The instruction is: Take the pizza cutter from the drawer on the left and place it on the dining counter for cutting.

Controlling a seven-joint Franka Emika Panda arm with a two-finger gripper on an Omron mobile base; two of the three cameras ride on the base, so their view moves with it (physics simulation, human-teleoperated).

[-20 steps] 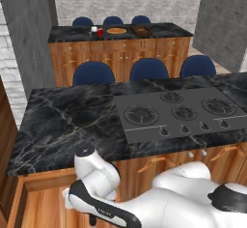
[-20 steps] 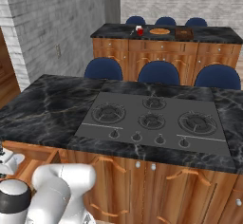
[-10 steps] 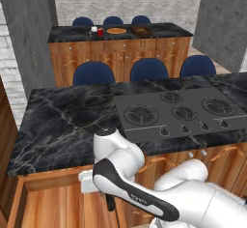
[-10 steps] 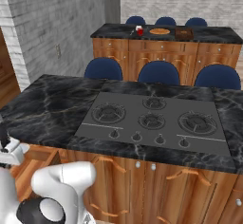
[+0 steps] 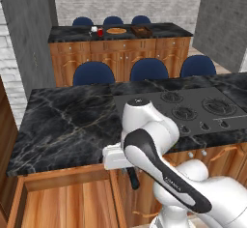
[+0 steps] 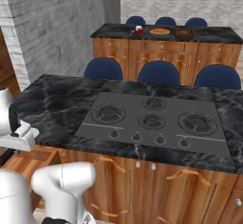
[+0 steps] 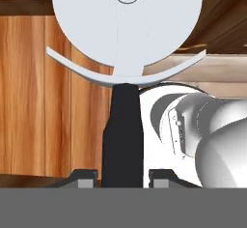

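1. Rising above the open drawer (image 5: 67,200) at near left, the arm has swung up over the past second, lifting the pizza cutter (image 5: 133,178).
2. Far across the room, the dining counter (image 6: 209,34) awaits.
3. Gripper (image 7: 123,174) clamps the cutter's dark handle; extraction looks done, carrying next.

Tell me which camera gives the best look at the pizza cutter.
The hand view: the pizza cutter sits close up, its round blade and dark handle between the gripper fingertips. The left base view catches just its dark handle hanging below the hand; the right base view adds nothing clear.
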